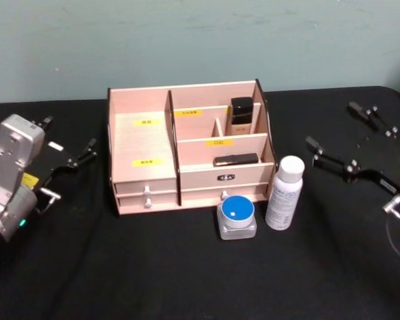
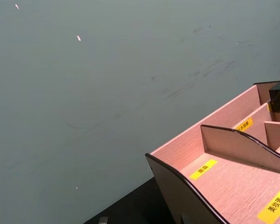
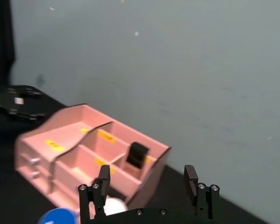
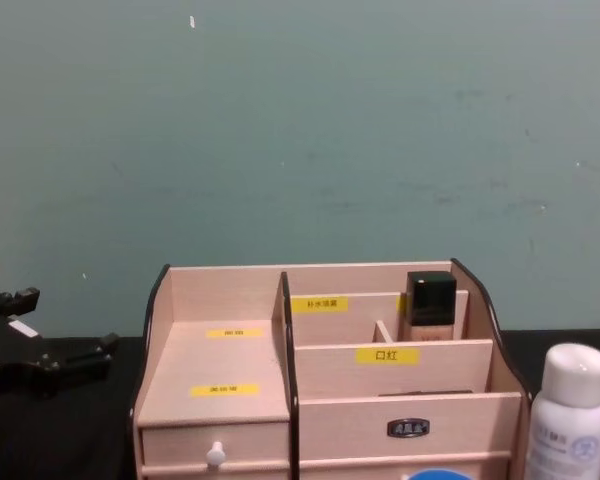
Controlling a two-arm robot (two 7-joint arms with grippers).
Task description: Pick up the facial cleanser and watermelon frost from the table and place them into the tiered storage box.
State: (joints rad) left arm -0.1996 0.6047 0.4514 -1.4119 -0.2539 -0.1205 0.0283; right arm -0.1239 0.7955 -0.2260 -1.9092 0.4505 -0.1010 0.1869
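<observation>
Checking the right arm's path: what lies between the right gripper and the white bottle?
Nothing stands there: in the head view, bare black table runs between the right gripper and the white bottle.

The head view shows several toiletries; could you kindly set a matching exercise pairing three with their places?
Things: 1 tall white plastic bottle; 2 squat clear jar with blue lid; 3 black-capped tan bottle.
Places: A in a back compartment of the pale-wood tiered storage box; B on the black table, before the box's right drawers; C on the table, by the box's right front corner.
Pairs: 1-C; 2-B; 3-A.
</observation>
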